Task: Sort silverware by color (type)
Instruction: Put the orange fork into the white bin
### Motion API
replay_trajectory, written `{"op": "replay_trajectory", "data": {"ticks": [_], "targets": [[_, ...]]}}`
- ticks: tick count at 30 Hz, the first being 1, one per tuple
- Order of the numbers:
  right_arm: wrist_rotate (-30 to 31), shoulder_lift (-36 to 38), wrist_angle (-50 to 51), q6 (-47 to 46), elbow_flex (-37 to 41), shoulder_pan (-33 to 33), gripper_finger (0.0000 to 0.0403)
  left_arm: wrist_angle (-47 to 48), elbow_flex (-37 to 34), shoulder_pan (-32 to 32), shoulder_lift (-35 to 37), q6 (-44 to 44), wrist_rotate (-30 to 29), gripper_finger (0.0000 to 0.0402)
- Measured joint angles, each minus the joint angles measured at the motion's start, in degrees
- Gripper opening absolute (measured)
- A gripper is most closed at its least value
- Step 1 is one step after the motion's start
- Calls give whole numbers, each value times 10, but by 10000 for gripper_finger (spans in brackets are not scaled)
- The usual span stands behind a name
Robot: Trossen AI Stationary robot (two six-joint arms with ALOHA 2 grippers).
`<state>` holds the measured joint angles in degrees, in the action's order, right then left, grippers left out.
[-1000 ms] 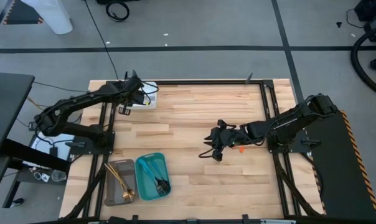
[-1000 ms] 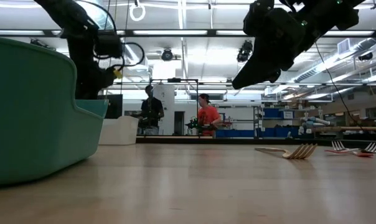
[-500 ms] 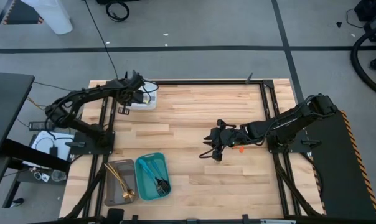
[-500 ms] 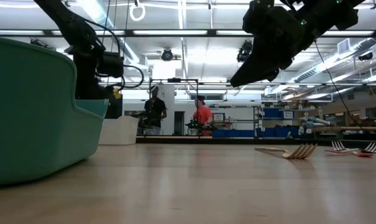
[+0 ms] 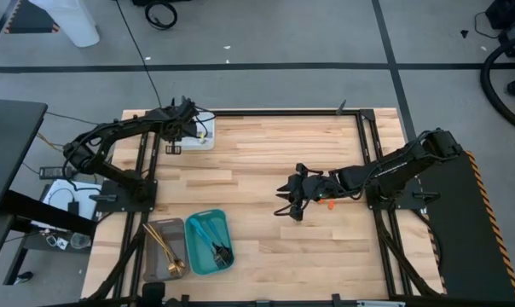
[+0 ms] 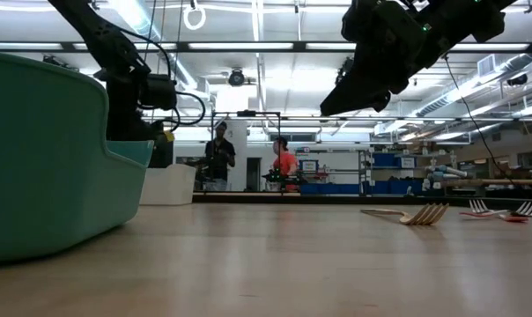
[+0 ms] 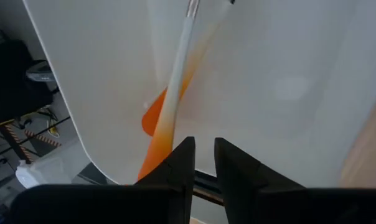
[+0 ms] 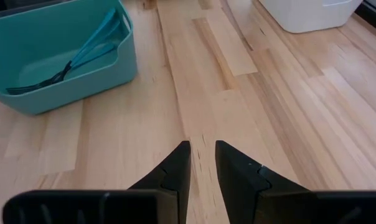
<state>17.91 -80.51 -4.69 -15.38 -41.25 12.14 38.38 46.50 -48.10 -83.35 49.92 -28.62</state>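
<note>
My left gripper (image 5: 189,130) (image 7: 203,146) hangs low over the white tray (image 5: 199,139) (image 7: 287,93) at the table's far left corner. Its fingers stand a narrow gap apart with nothing between them. An orange piece of silverware (image 7: 166,112) lies on the tray's floor below the fingers. My right gripper (image 5: 285,201) (image 8: 202,149) hovers above the bare wood at mid-table, also narrowly open with nothing between its fingers. Teal pieces (image 8: 88,46) and a dark fork (image 5: 222,252) lie in the teal tray (image 5: 195,247). Gold pieces (image 5: 165,247) lie in the grey tray (image 5: 152,266).
An orange piece (image 5: 332,204) lies on the table under my right arm. In the low view a pale fork (image 6: 416,213) and an orange one (image 6: 504,212) rest flat on the wood. Black frame rails run along both table sides. People stand far behind the table.
My left gripper has sunk toward the white tray at the far left corner. My right arm has kept still.
</note>
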Motion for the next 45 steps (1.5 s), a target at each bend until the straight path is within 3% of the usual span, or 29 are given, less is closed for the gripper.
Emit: {"op": "replay_trajectory", "data": {"ticks": [12,23,28,37,45], "targets": [[-7,0,0,1,0,1,85,-27,0,0,-43,-29,-2,78],[-11,0,0,1,0,1,85,-63,0,0,-52,-32,-37,175],[-11,0,0,0,0,1,85,-76,0,1,-52,-32,-42,200],[-11,0,4,-1,0,1,85,-35,0,40,-36,-51,-53,194],[-11,0,14,-1,0,-4,85,-48,0,76,50,-47,-45,181]]}}
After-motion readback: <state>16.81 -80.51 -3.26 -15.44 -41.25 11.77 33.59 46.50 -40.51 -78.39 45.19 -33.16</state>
